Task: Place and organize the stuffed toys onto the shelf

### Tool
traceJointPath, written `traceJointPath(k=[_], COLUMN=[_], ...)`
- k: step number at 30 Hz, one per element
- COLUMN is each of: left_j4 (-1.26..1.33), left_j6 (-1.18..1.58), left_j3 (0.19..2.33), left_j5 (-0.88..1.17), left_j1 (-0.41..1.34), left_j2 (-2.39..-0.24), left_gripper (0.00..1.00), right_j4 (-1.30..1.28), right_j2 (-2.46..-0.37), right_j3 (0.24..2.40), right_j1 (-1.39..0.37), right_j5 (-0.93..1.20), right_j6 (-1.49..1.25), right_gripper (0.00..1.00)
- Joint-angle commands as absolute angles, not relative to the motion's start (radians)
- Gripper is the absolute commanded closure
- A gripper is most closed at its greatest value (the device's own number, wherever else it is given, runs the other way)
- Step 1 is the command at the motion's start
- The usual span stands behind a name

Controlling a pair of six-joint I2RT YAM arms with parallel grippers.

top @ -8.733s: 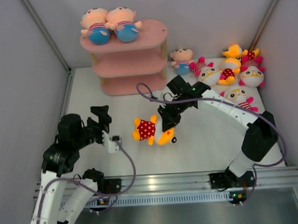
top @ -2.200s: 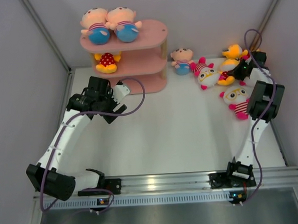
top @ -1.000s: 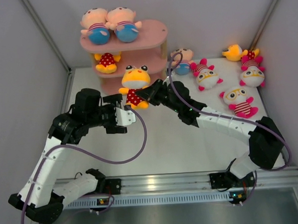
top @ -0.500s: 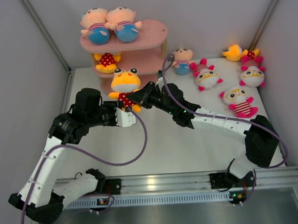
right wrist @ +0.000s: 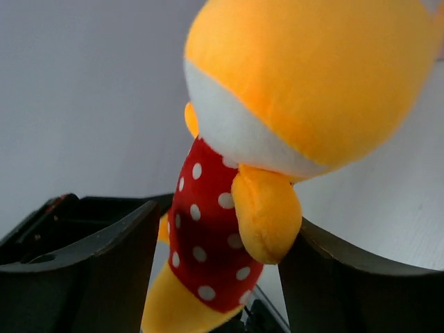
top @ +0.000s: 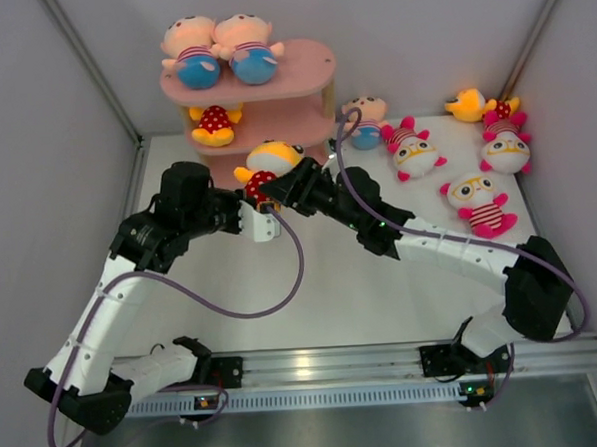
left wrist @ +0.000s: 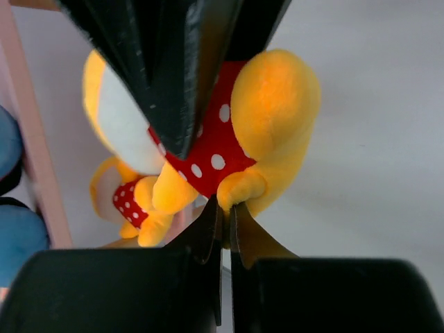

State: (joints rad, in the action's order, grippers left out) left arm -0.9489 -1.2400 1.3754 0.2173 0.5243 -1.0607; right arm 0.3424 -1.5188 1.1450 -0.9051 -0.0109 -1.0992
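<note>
Left gripper pinches the yellow-orange toy (left wrist: 272,114) — right gripper, opening, just beside.

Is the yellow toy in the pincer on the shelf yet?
Not yet: the left pincer holds the yellow-orange, red-bodied plush toy in front of the pink shelf.

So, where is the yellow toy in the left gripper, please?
Top view, left of centre: the left gripper holds the yellow toy in front of the shelf, with the right gripper opening beside it.

Dark fingers (left wrist: 159,69) pinch a yellow toy (left wrist: 232,142) at the left hand's (left wrist: 223,208) tips.
</note>
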Motion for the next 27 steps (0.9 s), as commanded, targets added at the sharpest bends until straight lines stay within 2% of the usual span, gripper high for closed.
traceJointPath(k=[1,3,8,11,17,20,27], left_j4=[-0.741,-0.718,-0.626,-0.539,-0.414,-0.413,-0.364], left_j6=[-1.374,-1.397,-1.396,-1.397,-1.345,-1.299,-1.234], left_j3=[1.408,1.422,1.43,1.416,1.405,1.433,1.491], left_j5=[0.178,0.181,0.146,0.129,0.117,0.129,0.109], left_j1=[0.528,0.526,0.526,0.526,0.523,0.512,0.485], left_j2=[-1.104,-1.144,-1.219,-1.247,-1.294,-1.348,-1.483], left_gripper=[1.0,1.0,1.0,1.0,1.0,1.0,1.0], right_j4=[0.338,0.307,0.151,0.062,-0.031,-0.06,-0.121], right_j2=[-1.384,-1.307,-1.075,-0.927,-0.727,-0.686,-0.698], right_j3=[1.092,1.028,0.908,0.868,0.824,0.825,0.856], right_j1=[-0.878,-0.838,-0.753,-0.739,-0.733,-0.723,-0.689], right_j5=[0.002,-0.055,-0.19,-0.367,-0.552,-0.592,-0.534], right_j6=[-1.026,-1.0,-0.904,-0.821,-0.698,-0.655,-0.592], right_gripper=[0.34,0.3,0.27,0.25,0.21,0.2,0.19])
